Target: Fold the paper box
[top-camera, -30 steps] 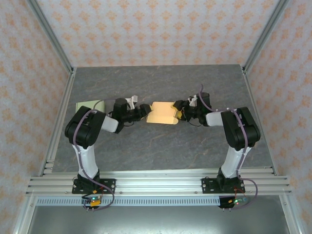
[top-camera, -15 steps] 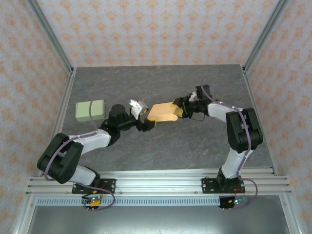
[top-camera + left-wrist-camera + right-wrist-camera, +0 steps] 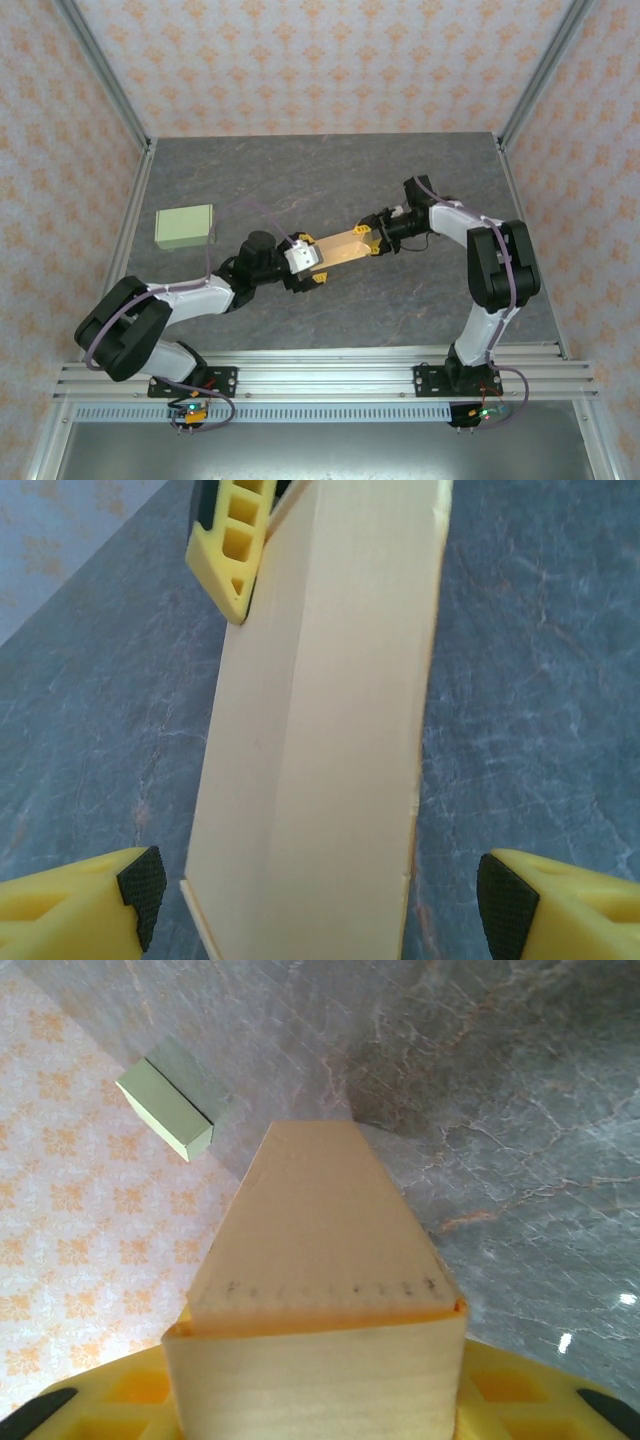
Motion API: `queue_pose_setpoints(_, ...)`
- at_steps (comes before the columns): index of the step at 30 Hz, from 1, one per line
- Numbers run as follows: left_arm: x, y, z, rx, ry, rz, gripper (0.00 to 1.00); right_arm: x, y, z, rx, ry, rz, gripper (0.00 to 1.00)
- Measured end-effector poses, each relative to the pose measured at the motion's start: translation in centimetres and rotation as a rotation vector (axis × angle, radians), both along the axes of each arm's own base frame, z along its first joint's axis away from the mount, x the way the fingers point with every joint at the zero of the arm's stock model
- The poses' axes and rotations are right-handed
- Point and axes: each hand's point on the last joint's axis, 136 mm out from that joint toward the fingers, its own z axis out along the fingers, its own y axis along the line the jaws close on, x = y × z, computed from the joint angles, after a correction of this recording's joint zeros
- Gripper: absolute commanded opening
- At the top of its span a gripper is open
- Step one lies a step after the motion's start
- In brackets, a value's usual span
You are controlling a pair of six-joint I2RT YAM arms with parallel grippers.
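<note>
Two arms meet near the middle of the desk (image 3: 330,170) in the overhead view, and the paper box (image 3: 345,246) lies stretched as a long tan shape between them. The right fingers (image 3: 377,240) hold the end toward the right edge. The left fingers (image 3: 318,277) stand wide around the other end. A green box (image 3: 185,226) sits well apart, near the left edge.

From the left wrist, the paper box (image 3: 320,730) runs away from the camera, with grey desk (image 3: 540,680) to either side. Its near end lies between the left fingers (image 3: 75,905), which are spread wide with a gap on each side. One of the right fingers (image 3: 232,550) touches its far left edge.

From the right wrist, the right fingers (image 3: 125,1395) grip the near end of the paper box (image 3: 315,1260), which fills the space between them and points out over the desk (image 3: 520,1110). The green box (image 3: 165,1110) sits beyond, to the upper left.
</note>
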Motion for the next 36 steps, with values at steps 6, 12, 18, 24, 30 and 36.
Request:
queue_pose_setpoints(6, -0.3, -1.0, -1.8, 0.106, -0.048, -0.001, 0.77, -0.2, -0.2, 0.1, 0.007, 0.021, -0.014, 0.45)
queue_pose_setpoints(12, 0.7, -0.8, -2.2, 0.15, -0.1, 0.045, 0.51, -0.5, -0.2, -0.2, 0.008, 0.03, -0.022, 0.5)
queue_pose_setpoints(18, 1.3, -0.6, -1.8, 0.174, -0.14, 0.064, 0.44, -0.5, -0.2, -0.1, 0.021, 0.03, -0.036, 0.58)
queue_pose_setpoints(24, 1.6, -0.3, -1.2, 0.21, -0.106, 0.085, 0.44, 0.0, -1.1, 0.9, 0.036, -0.019, -0.074, 0.65)
queue_pose_setpoints(30, 3.0, -0.2, 1.5, 0.253, -0.037, 0.149, 0.44, 1.6, -3.7, 4.4, 0.028, -0.254, -0.169, 0.67)
queue_pose_setpoints(36, 3.2, -0.1, 3.3, 0.29, 0.052, 0.18, 0.46, 1.9, -6.2, 9.0, -0.149, -0.803, -0.157, 0.64)
